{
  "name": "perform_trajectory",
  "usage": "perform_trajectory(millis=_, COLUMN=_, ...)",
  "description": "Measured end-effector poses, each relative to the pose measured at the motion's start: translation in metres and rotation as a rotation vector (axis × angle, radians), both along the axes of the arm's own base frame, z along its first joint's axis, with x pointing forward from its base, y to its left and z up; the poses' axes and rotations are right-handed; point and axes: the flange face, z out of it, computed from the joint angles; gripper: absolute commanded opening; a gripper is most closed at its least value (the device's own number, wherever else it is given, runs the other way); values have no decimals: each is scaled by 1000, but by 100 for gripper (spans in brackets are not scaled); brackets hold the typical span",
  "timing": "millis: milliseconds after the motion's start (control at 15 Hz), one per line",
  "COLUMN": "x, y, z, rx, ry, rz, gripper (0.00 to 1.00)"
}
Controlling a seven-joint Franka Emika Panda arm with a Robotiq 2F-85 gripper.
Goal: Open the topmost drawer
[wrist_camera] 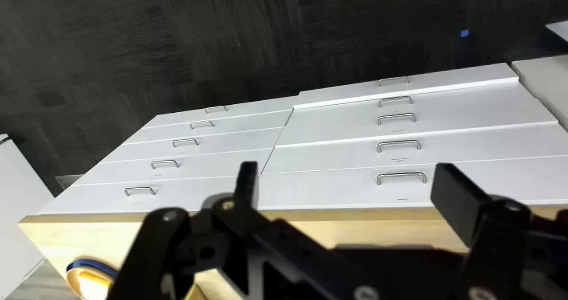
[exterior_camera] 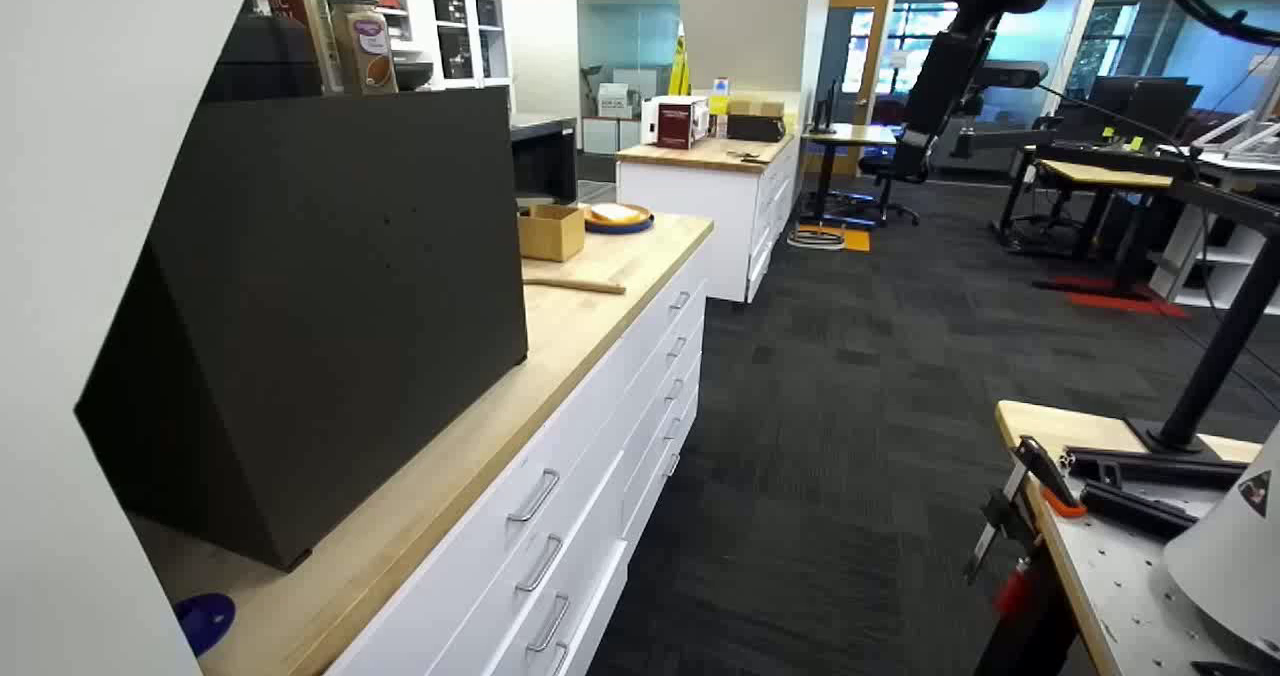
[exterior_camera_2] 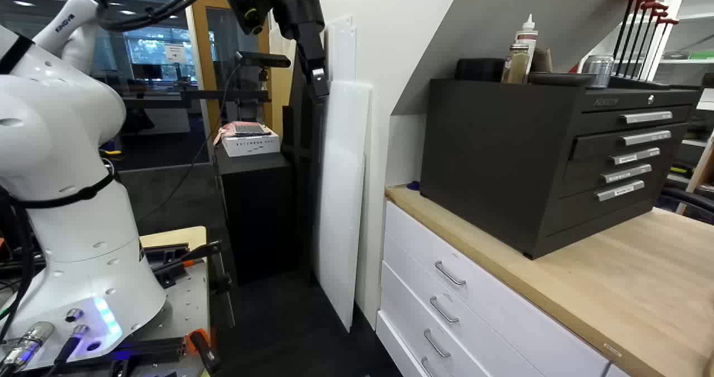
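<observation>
The topmost drawer (exterior_camera: 470, 546) is a long white front just under the light wood countertop edge. It also shows in an exterior view (exterior_camera_2: 496, 299) and looks flush and shut. In the wrist view, which stands upside down, the drawer (wrist_camera: 319, 190) lies along the wood edge, with its silver bar handle (wrist_camera: 401, 177) seen between the fingers. My gripper (wrist_camera: 349, 180) is open, with wide-apart black fingers and nothing between them. In both exterior views the gripper (exterior_camera: 908, 161) (exterior_camera_2: 319, 90) hangs high up, well apart from the drawer, touching nothing.
A dark tool chest (exterior_camera_2: 491, 159) stands on the countertop (exterior_camera: 565, 351), with bottles and cans on top. A wooden stick (exterior_camera: 575, 284), a box (exterior_camera: 552, 234) and plates (exterior_camera: 620, 218) lie farther along. White panels (exterior_camera_2: 343, 198) lean by the wall. Lower drawers (exterior_camera_2: 413, 310) have similar handles.
</observation>
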Motion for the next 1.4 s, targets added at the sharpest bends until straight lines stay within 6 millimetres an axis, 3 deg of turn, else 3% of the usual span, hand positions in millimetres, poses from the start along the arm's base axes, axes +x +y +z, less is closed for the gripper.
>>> perform_trajectory(millis=933, x=2, y=-2, z=-3, rx=7, ry=13, rz=12, gripper=100)
perform_trajectory(millis=1133, x=10, y=-8, z=-16, rx=22, ry=51, rz=38, gripper=100)
perform_trajectory(millis=1400, x=38, y=-15, z=-47, rx=49, ry=86, rz=168, gripper=100)
